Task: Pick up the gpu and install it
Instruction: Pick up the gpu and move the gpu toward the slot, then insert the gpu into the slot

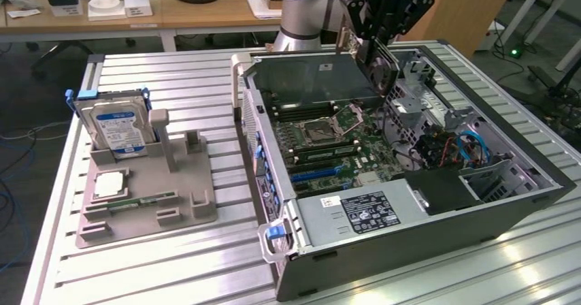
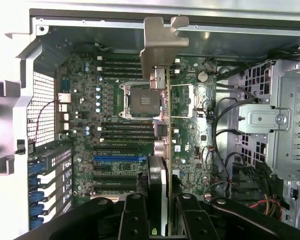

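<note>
**Gpu clamped on edge over the open case**

Well off to the exterior view's left of your pincer sits the grey holder tray (image 1: 181, 213). It carries an upright hard drive (image 1: 113, 124) and a narrow memory stick (image 1: 138, 201) lying flat. Closer to the pincer stands the open computer case (image 1: 436, 240), with its motherboard (image 1: 327, 141) directly below the pincer. Your pincer (image 1: 371, 45) is clenched on the gpu (image 1: 385, 65), which hangs on edge over that board. In the wrist view, the fingers (image 2: 134, 215) press both faces of the gpu (image 2: 161, 150). Its silver bracket (image 2: 162, 42) is at the end farthest from the pincer. The processor socket (image 2: 138, 101) lies just beside the card's line. To the exterior view's right of the pincer, blue cables (image 1: 474, 148) run beside the drive bay.
</note>
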Robot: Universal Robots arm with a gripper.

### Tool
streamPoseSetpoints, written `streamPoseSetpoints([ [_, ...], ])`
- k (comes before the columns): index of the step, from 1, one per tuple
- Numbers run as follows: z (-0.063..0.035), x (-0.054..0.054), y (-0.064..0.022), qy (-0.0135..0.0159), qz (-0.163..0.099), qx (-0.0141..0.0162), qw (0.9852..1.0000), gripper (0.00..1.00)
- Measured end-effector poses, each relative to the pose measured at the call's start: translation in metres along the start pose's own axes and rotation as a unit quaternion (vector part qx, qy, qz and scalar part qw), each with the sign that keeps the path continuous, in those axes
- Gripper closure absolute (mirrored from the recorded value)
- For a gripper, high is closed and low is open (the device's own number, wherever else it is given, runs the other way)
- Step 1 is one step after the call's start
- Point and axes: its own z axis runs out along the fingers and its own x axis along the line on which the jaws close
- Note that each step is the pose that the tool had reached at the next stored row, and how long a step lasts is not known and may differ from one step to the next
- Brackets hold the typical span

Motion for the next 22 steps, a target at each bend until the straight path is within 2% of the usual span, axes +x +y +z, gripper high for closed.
streamPoseSetpoints([
  [15, 0.0000, -0.0006, 0.0001, 0.0000, -0.001, -0.0003, 1.0000, 0.73],
  [22, 0.0000, -0.0006, 0.0000, 0.0005, -0.026, -0.0010, 0.9997, 0.73],
])
